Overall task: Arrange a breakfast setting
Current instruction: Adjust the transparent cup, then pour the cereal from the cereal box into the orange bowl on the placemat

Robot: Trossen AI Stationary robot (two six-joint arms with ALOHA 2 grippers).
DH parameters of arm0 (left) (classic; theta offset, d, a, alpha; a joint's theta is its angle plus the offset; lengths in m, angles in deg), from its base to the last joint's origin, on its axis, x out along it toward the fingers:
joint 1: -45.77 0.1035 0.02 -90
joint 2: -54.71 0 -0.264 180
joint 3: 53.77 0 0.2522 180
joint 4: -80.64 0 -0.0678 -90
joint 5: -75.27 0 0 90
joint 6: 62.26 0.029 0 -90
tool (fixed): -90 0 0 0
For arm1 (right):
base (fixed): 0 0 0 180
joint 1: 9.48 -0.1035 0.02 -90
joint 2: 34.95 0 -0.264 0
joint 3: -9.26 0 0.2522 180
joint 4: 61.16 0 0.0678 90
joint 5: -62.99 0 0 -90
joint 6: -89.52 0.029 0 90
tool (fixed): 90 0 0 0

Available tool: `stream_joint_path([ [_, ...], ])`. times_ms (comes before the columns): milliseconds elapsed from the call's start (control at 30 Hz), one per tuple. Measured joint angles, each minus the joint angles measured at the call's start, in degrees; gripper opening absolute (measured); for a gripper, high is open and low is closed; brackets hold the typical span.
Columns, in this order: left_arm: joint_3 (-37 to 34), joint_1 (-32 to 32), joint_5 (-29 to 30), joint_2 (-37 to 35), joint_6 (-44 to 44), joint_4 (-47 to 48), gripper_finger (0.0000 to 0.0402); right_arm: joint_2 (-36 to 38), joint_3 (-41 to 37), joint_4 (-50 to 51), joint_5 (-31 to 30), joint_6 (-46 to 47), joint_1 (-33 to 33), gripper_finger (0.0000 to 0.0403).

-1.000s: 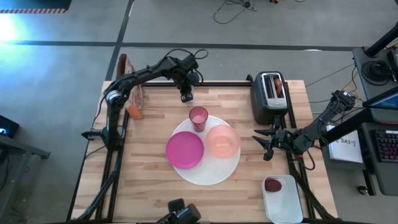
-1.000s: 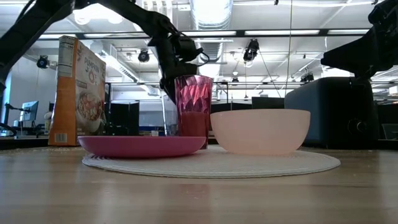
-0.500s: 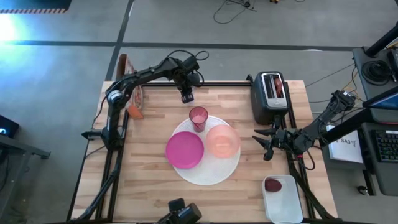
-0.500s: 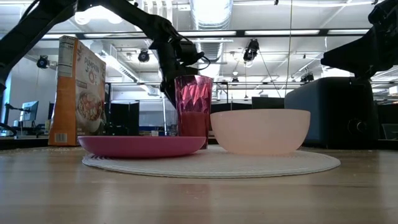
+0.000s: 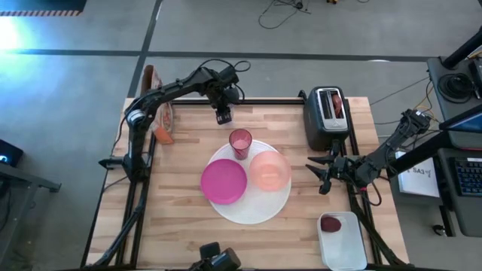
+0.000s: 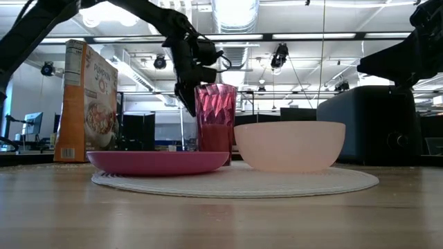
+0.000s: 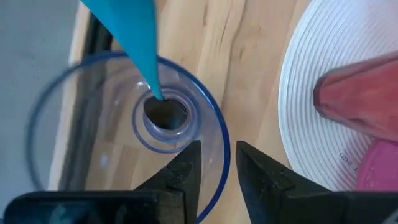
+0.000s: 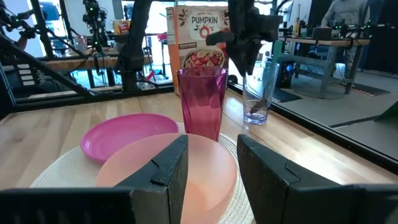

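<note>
Wooden slats make up the table [image 5: 181, 218], with an open workshop behind it in the low view.

At the far edge, the left gripper [image 5: 223, 114] sits directly over the clear glass [image 7: 127, 146]. Its two fingers [image 7: 186, 177] straddle the glass's rim with a narrow gap between them, one inside and one outside the wall, and whether they press it cannot be told. A second ago the left gripper was a little lower and nearer the pink tumbler [image 5: 240, 141]; it has since lifted slightly and shifted toward the table's far edge, while the plate and bowl have not moved.

Only the left wrist view looks down into the glass, showing its thick round base and a pale blue strip reaching into it. From above the glass is hidden under the gripper, and in the right wrist view it stands upright on the wood behind the tumbler, near the cereal box [image 8: 198, 38].

The right gripper [image 5: 325, 175] waits at the table's right edge beside the toaster [image 5: 326, 117], its fingers [image 8: 165, 165] partly apart and empty.

The big round white placemat [image 5: 260, 211] lies at the table's centre. On it rest the smaller magenta plate [image 5: 224, 181], the pale pink bowl [image 5: 269, 171] and, at its far rim, the tumbler. The dark red round fruit [image 5: 330, 223] lies in a white tray [image 5: 343, 252] at the near right corner.
</note>
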Motion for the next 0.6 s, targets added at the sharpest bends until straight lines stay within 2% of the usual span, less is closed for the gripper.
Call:
stream_joint_path([
  [167, 2.1, 0.0, 0.0, -1.8, 0.0, 0.8, 0.0084, 0.0, 0.0, 0.0, 0.0, 0.0, 0.0, 0.0128],
  [333, 6.5, 0.0, -0.1, -2.0, 0.1, 6.0, 0.0084, 0.0, 0.0, 0.0, 0.0, 0.0, 0.0, 0.0128],
  [600, 18.2, 0.0, -0.1, -2.1, 0.1, 17.2, 0.0084, 0.0, 0.0, 0.0, 0.0, 0.0, 0.0, 0.0128],
])
